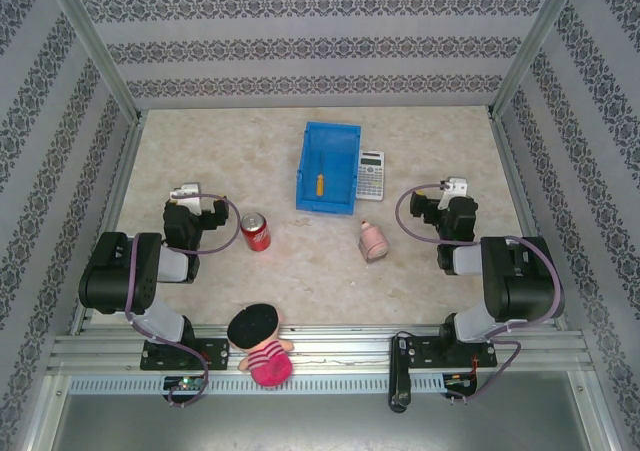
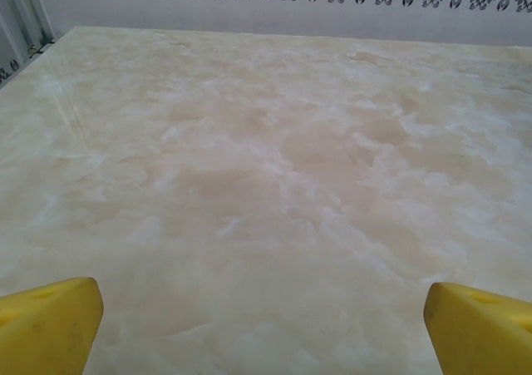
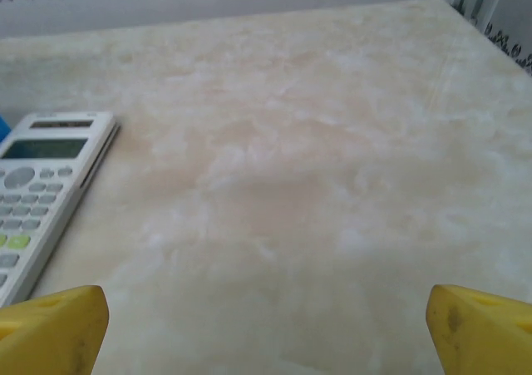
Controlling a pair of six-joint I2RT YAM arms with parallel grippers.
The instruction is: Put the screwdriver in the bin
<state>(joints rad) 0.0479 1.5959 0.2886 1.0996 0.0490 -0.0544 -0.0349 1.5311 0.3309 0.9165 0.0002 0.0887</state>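
The screwdriver [image 1: 320, 183] lies inside the blue bin [image 1: 338, 161], its orange-yellow handle toward the near wall, and neither arm is touching it. The bin sits well ahead of both arms, between them. It is forward and to the right of the left gripper [image 1: 188, 191] and forward and to the left of the right gripper [image 1: 455, 185]. A grey calculator [image 1: 371, 174] lies just beside the bin on the right gripper's side. From the right wrist it shows off to the left of the jaws, which are spread wide around bare marbled table [image 3: 316, 184] with nothing between them. The left gripper's jaws are spread just as wide, also over bare tabletop. A red soda can [image 1: 256, 232] stands near the left gripper on its inner side. A small pink object [image 1: 373, 241] lies inward of the right gripper, nearer the arm bases. A plush doll [image 1: 262, 343] sits on the front rail between the bases.
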